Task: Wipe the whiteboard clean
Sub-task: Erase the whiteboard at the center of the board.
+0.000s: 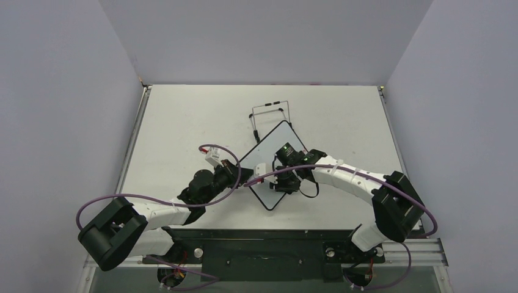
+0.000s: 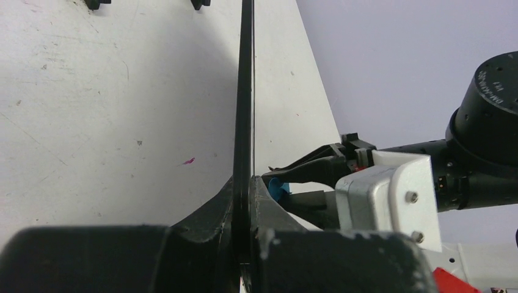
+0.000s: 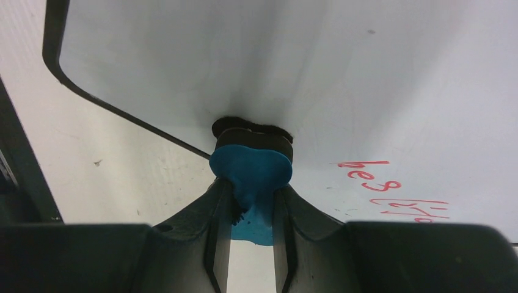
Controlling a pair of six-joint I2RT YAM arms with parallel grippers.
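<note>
Because a loose board would skate away under a rubbing stroke, the left gripper (image 2: 244,189) is clamped on the thin black frame of the whiteboard (image 1: 266,155). Its two fingers pinch the left edge, so that view meets the panel edge-on. The whiteboard sits near the middle of the tabletop (image 1: 183,122), turned cornerwise like a diamond. Its far corner is just beside the wire stand (image 1: 269,113), on the side toward the tabletop's far edge. Whether it touches the stand or lies flat cannot be told.

The right gripper (image 3: 250,201) is closed on the small blue eraser (image 3: 250,165), held by its narrow back so the dark felt face points outward and presses against the white surface near one rounded corner. That grip leaves the felt free to sweep while the fingers stay off the panel.

Red handwriting (image 3: 391,195) lies just to one side of the eraser, not yet wiped, so the job looks unfinished. The next stroke probably has to travel sideways across those lines, with the left hold resisting the push.
</note>
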